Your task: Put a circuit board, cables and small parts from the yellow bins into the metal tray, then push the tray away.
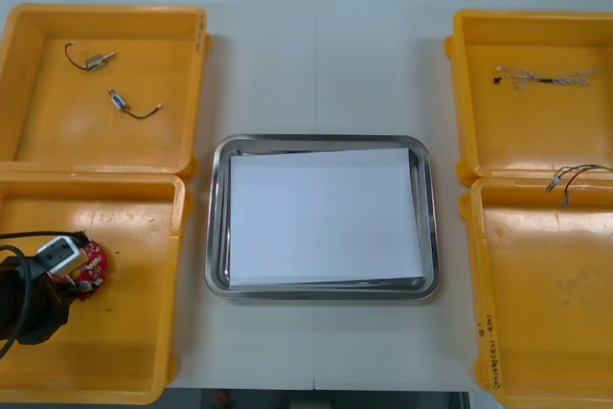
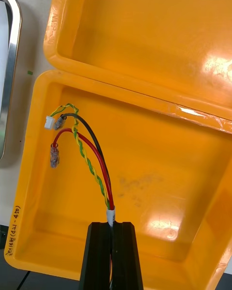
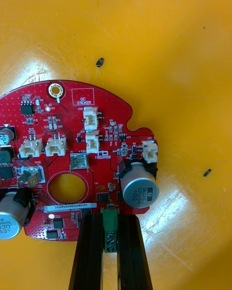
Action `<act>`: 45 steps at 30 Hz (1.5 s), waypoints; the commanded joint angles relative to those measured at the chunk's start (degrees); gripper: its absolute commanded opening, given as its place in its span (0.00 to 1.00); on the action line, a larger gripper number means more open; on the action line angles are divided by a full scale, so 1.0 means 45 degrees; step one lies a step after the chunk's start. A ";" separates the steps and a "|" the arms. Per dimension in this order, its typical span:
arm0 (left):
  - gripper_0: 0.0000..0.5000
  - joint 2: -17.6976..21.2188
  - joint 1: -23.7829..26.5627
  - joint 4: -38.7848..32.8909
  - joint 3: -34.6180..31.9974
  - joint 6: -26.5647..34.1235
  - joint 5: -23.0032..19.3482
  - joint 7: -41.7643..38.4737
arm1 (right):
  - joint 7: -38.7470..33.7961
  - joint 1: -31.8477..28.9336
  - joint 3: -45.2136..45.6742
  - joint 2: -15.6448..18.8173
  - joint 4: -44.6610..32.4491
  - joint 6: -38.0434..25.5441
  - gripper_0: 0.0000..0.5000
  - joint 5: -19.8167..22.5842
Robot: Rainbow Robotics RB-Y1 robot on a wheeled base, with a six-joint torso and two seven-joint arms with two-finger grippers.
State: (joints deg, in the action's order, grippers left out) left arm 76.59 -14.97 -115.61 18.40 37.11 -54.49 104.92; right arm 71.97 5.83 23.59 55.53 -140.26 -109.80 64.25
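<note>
A round red circuit board (image 1: 91, 265) sits over the floor of the near left yellow bin (image 1: 124, 342). My left gripper (image 1: 75, 280) is shut on it. In the left wrist view the black fingers (image 3: 92, 246) clamp a green connector (image 3: 110, 228) at the edge of the circuit board (image 3: 72, 140). My right gripper (image 2: 111, 237) is shut on a red, black and yellow-green cable (image 2: 92, 159), whose free ends hang over the near right bin (image 2: 159, 174). In the front view that cable (image 1: 573, 177) reaches in from the right edge. The metal tray (image 1: 218, 217), white inside, lies between the bins.
The far left bin (image 1: 38, 112) holds two small metal parts (image 1: 96, 60) (image 1: 119, 99) with thin black leads. A pale twisted cable (image 1: 546, 77) lies in the far right bin (image 1: 517, 131). Bare table surrounds the tray.
</note>
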 commanded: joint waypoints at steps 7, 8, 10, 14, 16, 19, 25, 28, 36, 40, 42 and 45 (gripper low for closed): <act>0.00 0.0324 0.0261 -0.0149 -0.0202 0.0113 0.0058 0.1215 | -0.0428 0.0248 -0.0106 0.0492 -0.0159 -0.0045 0.00 0.0039; 0.00 0.0324 0.0261 -0.0227 -0.0319 0.0289 0.0038 0.1176 | -0.0428 0.0248 -0.0106 0.0511 -0.0159 -0.0045 0.00 0.0039; 0.00 0.0324 0.0261 -0.0325 -0.0494 0.0504 -0.0020 0.1137 | -0.0447 0.0248 -0.0086 0.0511 -0.0159 -0.0045 0.00 0.0039; 0.00 0.0304 0.0222 -0.0520 -0.0866 0.0895 -0.0098 0.1059 | -0.0447 0.0248 -0.0106 0.0492 -0.0179 -0.0045 0.00 0.0039; 0.00 0.0226 0.0222 -0.0676 -0.1198 0.1305 -0.0177 0.1000 | -0.0447 0.0248 -0.0106 0.0492 -0.0218 -0.0045 0.00 0.0039; 0.00 0.0089 0.0144 -0.0950 -0.1705 0.1930 -0.0255 0.0883 | -0.0467 0.0248 -0.0106 0.0511 -0.0237 -0.0045 0.00 0.0039; 0.00 -0.0301 0.0085 -0.1751 -0.2877 0.3610 -0.0430 0.0629 | -0.0467 0.0248 -0.0086 0.0511 -0.0237 -0.0045 0.00 0.0039; 0.00 -0.0516 0.0105 -0.2239 -0.3502 0.4528 -0.0528 0.0473 | -0.0486 0.0248 -0.0106 0.0492 -0.0237 -0.0045 0.00 0.0039; 0.00 -0.0672 0.0593 -0.3704 -0.4323 0.6617 -0.0567 -0.1109 | -0.0545 0.0229 -0.0086 0.0511 -0.0335 -0.0045 0.00 0.0039; 0.00 -0.0672 0.1394 -0.4661 -0.4284 0.7887 -0.0645 -0.2476 | -0.0584 0.0248 -0.0106 0.0511 -0.0335 -0.0045 0.00 0.0058; 0.00 -0.0751 0.1823 -0.4993 -0.4225 0.8375 -0.0802 -0.2984 | -0.0604 0.0248 -0.0086 0.0511 -0.0335 -0.0045 0.00 0.0078; 0.00 -0.0868 0.2663 -0.5403 -0.3952 0.9117 -0.1114 -0.3746 | -0.0643 0.0248 -0.0086 0.0511 -0.0374 -0.0045 0.00 0.0136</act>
State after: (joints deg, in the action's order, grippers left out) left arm 73.91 -8.13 -137.34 -0.23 75.78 -58.13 98.14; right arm 71.95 5.83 23.59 55.53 -140.48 -109.80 64.31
